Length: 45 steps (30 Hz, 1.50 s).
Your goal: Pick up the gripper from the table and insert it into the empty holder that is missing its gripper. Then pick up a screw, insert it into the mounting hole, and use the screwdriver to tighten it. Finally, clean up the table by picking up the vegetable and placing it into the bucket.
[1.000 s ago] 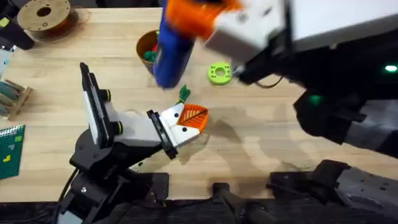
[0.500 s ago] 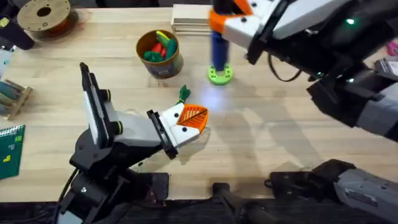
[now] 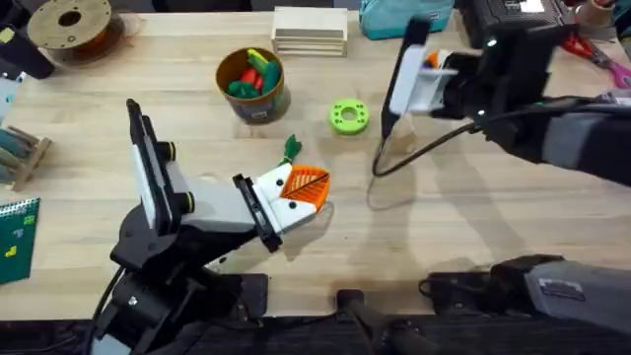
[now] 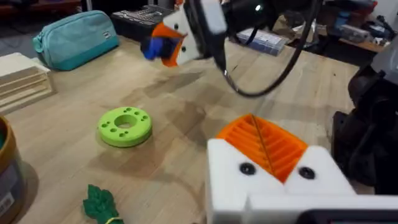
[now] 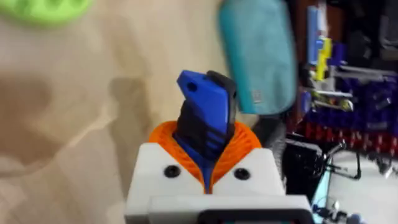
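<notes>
Above the worktop's [image 3: 118,59] far right part, right pincer [image 5: 205,180] is clamped on a blue-and-black screwdriver handle [image 5: 205,121]. Left pincer [image 3: 301,197] hangs low near the front-middle; its fingers are shut together. Small green leafy vegetable [image 3: 291,148] lies on the wood just beside that pincer. Green round disc with holes [image 3: 347,115] sits toward the far middle, near a tan round bucket of coloured pieces [image 3: 252,84].
</notes>
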Tool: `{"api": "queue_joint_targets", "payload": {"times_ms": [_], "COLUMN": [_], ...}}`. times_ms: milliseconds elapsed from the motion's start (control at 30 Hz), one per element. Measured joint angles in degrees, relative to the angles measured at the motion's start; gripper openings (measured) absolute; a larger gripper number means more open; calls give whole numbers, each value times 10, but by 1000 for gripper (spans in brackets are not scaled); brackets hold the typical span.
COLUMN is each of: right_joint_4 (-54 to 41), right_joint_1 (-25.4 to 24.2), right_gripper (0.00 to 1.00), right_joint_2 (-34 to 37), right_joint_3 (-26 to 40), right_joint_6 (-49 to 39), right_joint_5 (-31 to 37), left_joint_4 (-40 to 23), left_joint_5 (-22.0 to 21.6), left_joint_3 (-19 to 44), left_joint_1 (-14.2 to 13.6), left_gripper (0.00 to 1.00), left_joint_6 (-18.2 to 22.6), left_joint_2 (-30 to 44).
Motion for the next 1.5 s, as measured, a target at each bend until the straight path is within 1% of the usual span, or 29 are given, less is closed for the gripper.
{"api": "queue_joint_targets", "payload": {"times_ms": [100,233,367,400,433,567,633,700,733,767,967,1067,1100,1267,1300,1333,1467,1500], "right_joint_4": [-2,-17,-28,-31,-33,-43,-54,-59,-65,-76,-97,-113,-131,-206,-223,-240,-289,-293], "right_joint_1": [-1,0,1,1,1,1,1,2,3,4,10,20,35,54,55,55,55,55], "right_gripper": [32,32,32,40,76,280,492,773,881,904,914,914,916,917,916,916,917,917], "right_joint_2": [46,92,98,98,98,95,93,89,85,82,78,68,56,7,-8,-24,-82,-95], "right_joint_3": [0,0,3,4,5,9,14,18,24,27,28,28,27,27,28,30,52,56], "right_joint_6": [-47,-80,-96,-97,-99,-104,-105,-110,-113,-112,-105,-55,31,180,212,247,379,404], "right_joint_5": [8,11,15,15,15,15,14,13,12,12,15,24,35,38,38,38,27,19], "left_joint_4": [0,0,0,0,0,0,0,0,0,0,0,0,0,0,0,0,0,0], "left_joint_5": [0,0,0,0,0,0,0,0,0,0,0,0,0,0,0,0,0,0], "left_joint_3": [0,0,0,0,0,0,0,0,0,0,0,0,0,0,0,0,0,0], "left_joint_1": [0,0,0,0,0,0,0,0,0,0,0,0,0,0,0,0,0,0], "left_gripper": [6,6,6,6,6,6,6,6,6,6,6,6,6,12,92,264,895,956], "left_joint_6": [0,0,0,0,0,0,0,0,0,0,0,0,0,0,3,2,2,0], "left_joint_2": [0,0,0,0,0,0,0,0,0,0,0,0,0,0,0,0,0,0]}}
